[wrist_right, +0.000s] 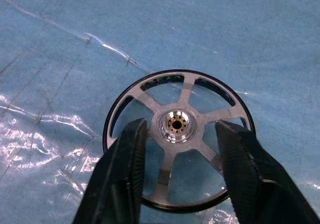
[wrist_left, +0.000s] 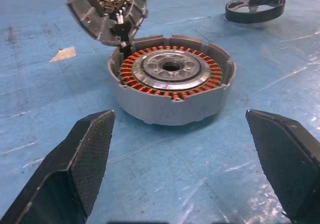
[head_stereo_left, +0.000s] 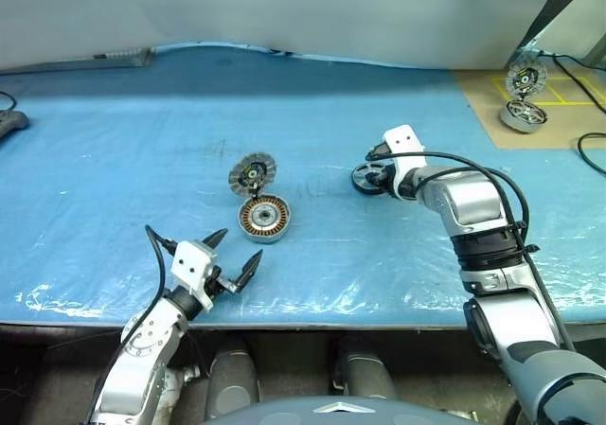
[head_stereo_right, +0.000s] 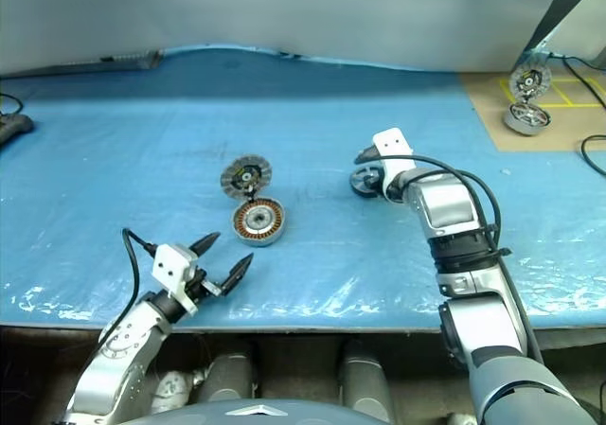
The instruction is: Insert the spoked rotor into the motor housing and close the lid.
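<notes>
The spoked rotor [wrist_right: 178,140] lies flat on the blue plastic-covered tabletop [head_stereo_left: 114,160], at about three o'clock from the motor housing [head_stereo_left: 264,219] and well apart from it. The right gripper [wrist_right: 180,134] hangs over it, pointing steeply down, its ridged black fingers [wrist_right: 127,169] partly spread and straddling the bright hub. They appear to sit in the gaps between spokes without pinching anything, which suggests a grasp on the hub or a spoke is being lined up.

The rotor is a thin polished wheel with flat silver spokes, a dark rim and a brass-coloured bore. The housing is a short grey metal cup ringed inside with copper-coloured windings around a silver core. Its lid [head_stereo_left: 252,173] stands hinged upright at the twelve o'clock edge, ribbed face towards the robot, leaving the cup open to receive the rotor.

The left gripper [head_stereo_left: 230,259] waits at about seven o'clock from the housing, level, fingers spread wide and empty, probably ready to steady the cup or fold the lid.

A second similar unit [head_stereo_left: 523,113] rests on a brown board at the far right.
</notes>
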`<state>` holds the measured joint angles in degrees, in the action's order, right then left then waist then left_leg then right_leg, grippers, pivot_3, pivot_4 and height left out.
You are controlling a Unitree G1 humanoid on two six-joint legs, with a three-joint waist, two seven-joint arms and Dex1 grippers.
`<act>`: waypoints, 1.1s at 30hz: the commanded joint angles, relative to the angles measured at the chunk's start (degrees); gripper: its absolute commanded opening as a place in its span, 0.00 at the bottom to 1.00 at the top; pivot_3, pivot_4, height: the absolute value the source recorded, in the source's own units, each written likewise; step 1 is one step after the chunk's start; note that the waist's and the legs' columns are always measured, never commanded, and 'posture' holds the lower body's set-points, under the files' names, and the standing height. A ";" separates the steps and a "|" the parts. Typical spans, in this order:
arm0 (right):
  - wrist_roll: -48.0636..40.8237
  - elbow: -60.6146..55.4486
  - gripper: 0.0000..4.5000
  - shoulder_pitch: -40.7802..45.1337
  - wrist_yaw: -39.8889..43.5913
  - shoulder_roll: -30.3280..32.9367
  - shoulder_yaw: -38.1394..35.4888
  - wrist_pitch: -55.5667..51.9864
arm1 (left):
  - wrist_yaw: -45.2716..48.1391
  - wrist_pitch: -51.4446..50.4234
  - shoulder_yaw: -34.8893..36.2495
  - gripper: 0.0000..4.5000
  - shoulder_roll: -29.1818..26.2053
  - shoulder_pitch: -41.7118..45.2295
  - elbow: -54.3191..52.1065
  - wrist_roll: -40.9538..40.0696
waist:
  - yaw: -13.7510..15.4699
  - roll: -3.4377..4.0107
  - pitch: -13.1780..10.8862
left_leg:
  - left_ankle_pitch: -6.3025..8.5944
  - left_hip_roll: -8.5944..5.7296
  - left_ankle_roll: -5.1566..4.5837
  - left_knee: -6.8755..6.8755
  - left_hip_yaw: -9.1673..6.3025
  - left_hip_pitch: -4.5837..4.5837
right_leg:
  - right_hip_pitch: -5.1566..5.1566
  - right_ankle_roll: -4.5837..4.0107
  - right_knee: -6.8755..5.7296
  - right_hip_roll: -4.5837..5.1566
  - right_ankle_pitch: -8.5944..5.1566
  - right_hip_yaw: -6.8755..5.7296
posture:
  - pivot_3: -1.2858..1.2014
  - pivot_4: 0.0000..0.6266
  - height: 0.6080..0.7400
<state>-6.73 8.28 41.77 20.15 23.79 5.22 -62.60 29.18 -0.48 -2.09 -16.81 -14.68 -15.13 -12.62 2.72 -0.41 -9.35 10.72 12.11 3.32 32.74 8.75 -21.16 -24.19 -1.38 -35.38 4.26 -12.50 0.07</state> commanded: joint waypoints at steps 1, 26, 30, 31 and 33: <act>0.44 -0.83 0.62 1.25 -1.53 -0.35 -1.52 -1.67 | -0.37 1.12 -0.22 1.00 0.16 -0.60 -2.44 0.16 | 0.00 0.00 0.00 | 0.00 0.00 0.00 -0.01 0.00 0.00 | 0.00 0.00 0.00 0.00 0.00 0.00 | 0.52 0.24 1.00; 1.35 -0.43 0.26 0.29 -2.85 0.01 -0.36 1.47 | 0.75 1.51 0.88 1.00 -1.44 1.64 -0.86 -0.22 | 0.00 -0.01 0.01 | 0.00 0.00 0.00 0.01 0.00 0.08 | 0.06 0.01 -0.02 0.00 0.00 0.01 | 0.52 0.24 1.00; 0.44 -2.49 0.26 0.37 -3.11 -0.14 -2.16 0.31 | 1.21 0.51 1.99 1.00 -2.80 1.26 -3.36 -0.93 | -0.04 -0.01 0.01 | 0.00 -0.01 0.01 0.01 0.00 0.06 | 0.04 0.00 -0.02 0.00 0.00 0.01 | 0.52 0.24 1.00; 0.30 -3.27 0.26 0.12 -2.89 0.13 -2.35 -0.21 | 0.99 0.36 1.68 1.00 -2.88 0.39 -4.57 -0.77 | -0.04 -0.01 0.00 | 0.00 -0.01 0.01 0.00 0.00 0.05 | 0.03 0.00 -0.02 0.00 0.00 0.01 | 0.52 0.24 1.00; 0.17 -4.42 0.26 -0.28 -1.95 1.10 -2.11 -0.80 | 0.22 0.25 0.91 1.00 -2.64 -1.15 -6.34 -0.27 | -0.02 0.00 0.00 | 0.00 -0.01 0.01 -0.02 0.00 0.01 | 0.01 0.00 0.01 0.00 0.00 0.01 | 0.52 0.24 1.00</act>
<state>-6.19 6.86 41.49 17.70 23.82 4.52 -62.98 29.69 -0.49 -1.14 -19.59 -14.89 -17.94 -12.57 2.71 -0.42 -9.35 10.72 12.09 3.33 32.71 8.75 -21.16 -24.18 -1.38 -35.34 4.27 -12.50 0.08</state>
